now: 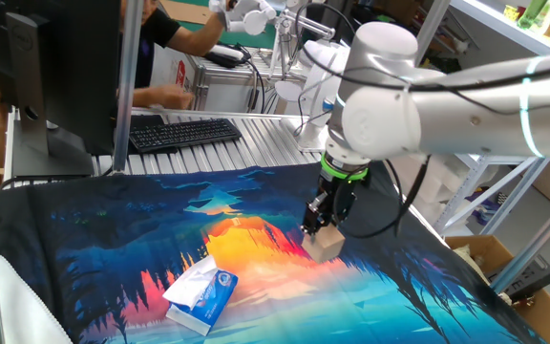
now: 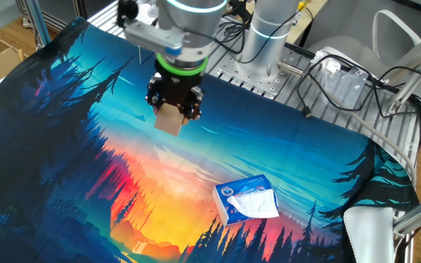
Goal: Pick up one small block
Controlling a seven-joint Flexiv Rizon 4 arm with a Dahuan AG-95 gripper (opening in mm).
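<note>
The small block (image 1: 326, 246) is a light-tan wooden cube; it also shows in the other fixed view (image 2: 169, 119). It sits between the fingers of my gripper (image 1: 319, 232), which points straight down over the middle of the printed forest cloth (image 1: 113, 229). The gripper (image 2: 172, 109) is shut on the block. The block is well above the cloth and does not touch it.
A white and blue tissue pack (image 1: 201, 294) lies on the cloth toward one corner, apart from the gripper; it also shows in the other fixed view (image 2: 245, 201). A keyboard (image 1: 184, 132) and a monitor (image 1: 55, 67) stand behind the cloth. A person (image 1: 165, 38) sits beyond them.
</note>
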